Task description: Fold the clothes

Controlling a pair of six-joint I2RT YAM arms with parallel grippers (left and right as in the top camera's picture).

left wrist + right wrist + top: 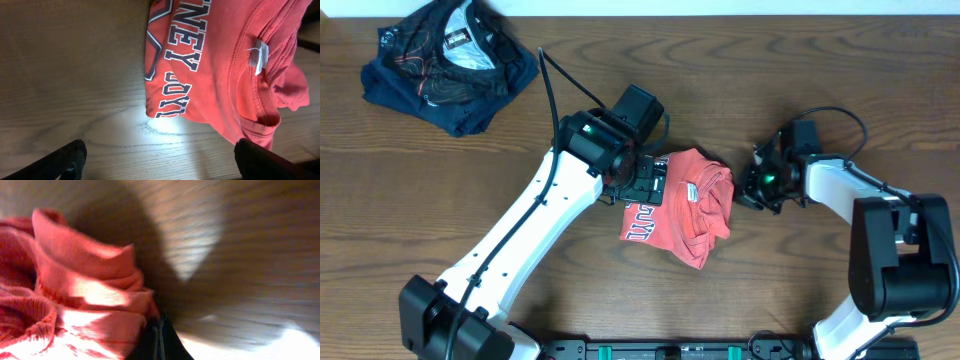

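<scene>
In the overhead view, the coral-red T-shirt (682, 208) lies on the surface (420, 200) as a loose bundle. It is doubled over, with the white-edged navy lettering showing on one side and a ridge of bunched cloth on the other. The left hand (645, 181) hovers at the lettered edge of the T-shirt, and the right hand (748, 190) is just beside the bunched edge. A dark garment (445, 65) sits well apart from the T-shirt and is no part of this job.

In the left wrist view, the fingers (60, 161) are spread wide and hold nothing. Beyond them the T-shirt shows its collar and neck tag (259, 56), with the hem uneven.

In the right wrist view, the fingers (159, 342) are closed tight against the T-shirt's rumpled folds. We cannot tell whether any cloth is caught between them.

We judge the folding only roughly begun. The cloth is gathered rather than laid flat, no edges line up, and smoothing and squaring remain.
</scene>
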